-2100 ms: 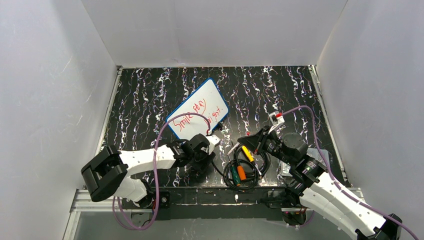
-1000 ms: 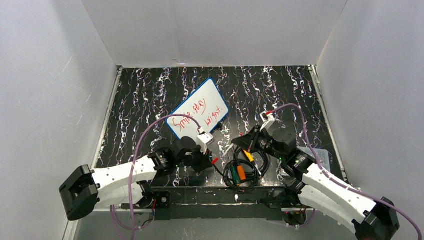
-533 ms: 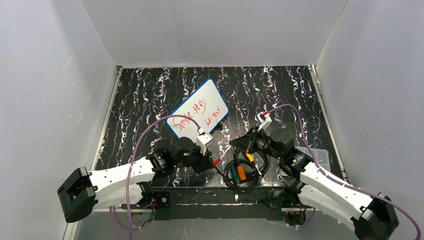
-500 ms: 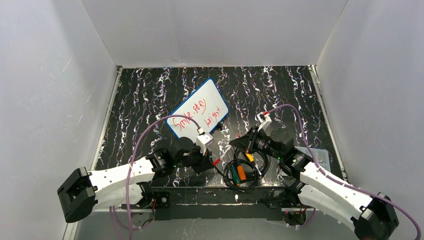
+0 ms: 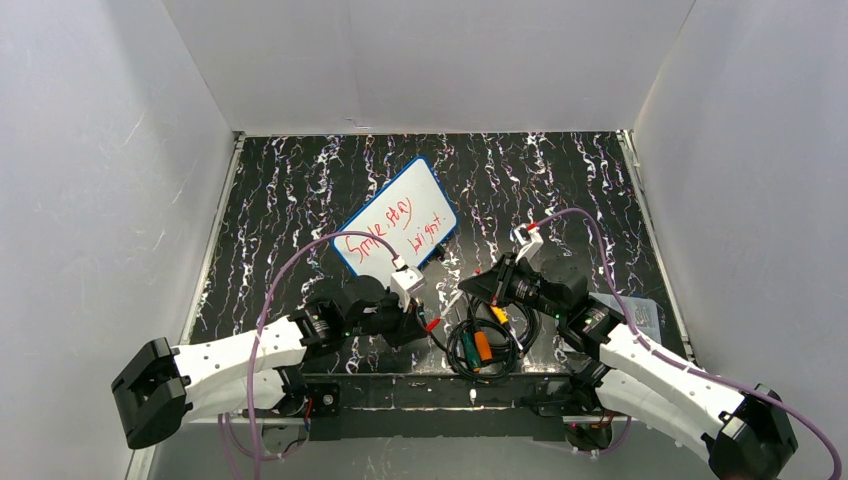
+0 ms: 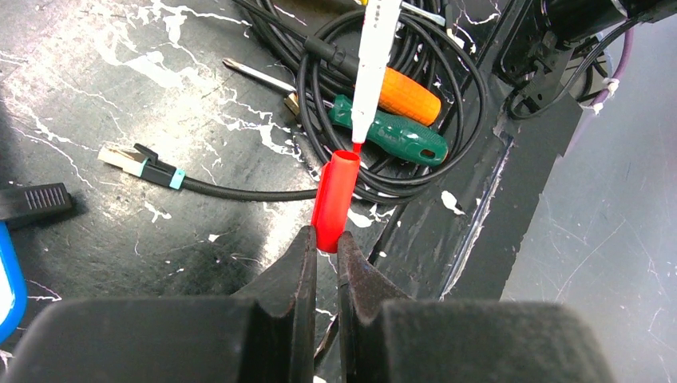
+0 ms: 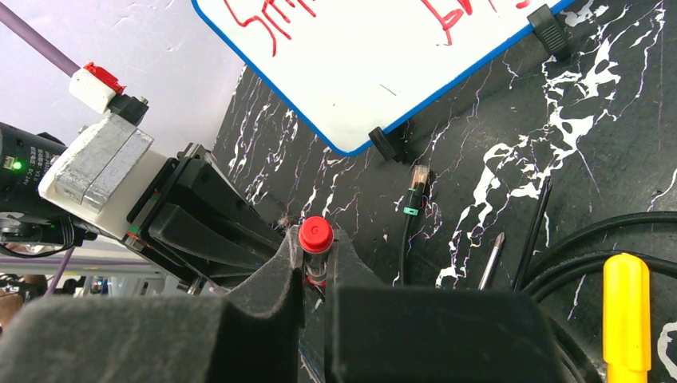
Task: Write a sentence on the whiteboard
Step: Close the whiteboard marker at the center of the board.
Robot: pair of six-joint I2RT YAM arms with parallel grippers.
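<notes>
- The whiteboard [image 5: 418, 185] lies flat on the bench, beyond and left of the cable coil [image 6: 383, 190]; the sentence [image 5: 392, 230] runs across it in red, so capping looks like the step in hand
- The left end effector [image 6: 323, 235] is pinched tight on the red cap [image 6: 337, 187] beside the coil; the right end effector [image 7: 318, 247] is clamped on the marker [image 6: 371, 64], whose tip is at the cap's mouth
- Marker and cap look slightly off-axis; a push could catch the rim, smear ink, or lever the cap loose into the coil

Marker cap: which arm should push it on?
Probably right: the right claw holds the marker lengthwise, tip at the mouth of the red cap, which the left claw only pinches by its end.
</notes>
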